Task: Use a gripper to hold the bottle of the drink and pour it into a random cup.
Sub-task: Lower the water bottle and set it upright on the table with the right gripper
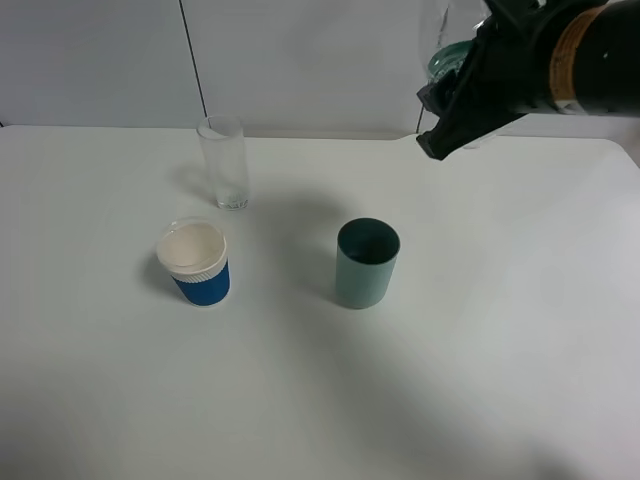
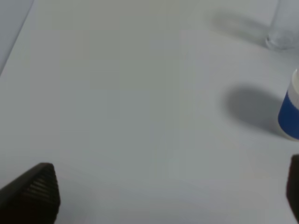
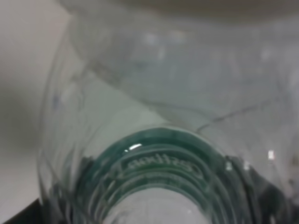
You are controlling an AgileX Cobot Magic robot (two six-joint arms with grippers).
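Bottle point(image 1: 446, 55) aloft over far right edge of table point(image 1: 520, 350), clenched in right gripper point(image 1: 452, 105), well apart from teal cup point(image 1: 367, 262) standing upright mid-table. Left gripper point(image 2: 163, 192) released, fingers spread wide, well above table near blue paper cup point(image 2: 290, 112).

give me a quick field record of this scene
right gripper: holds the bottle of the drink, raised at back right
left gripper: open, empty
cup: teal, upright, mid-table
paper cup: blue sleeve, left of the cup
glass: clear, upright, behind the paper cup
stage: bottle not yet over the cup
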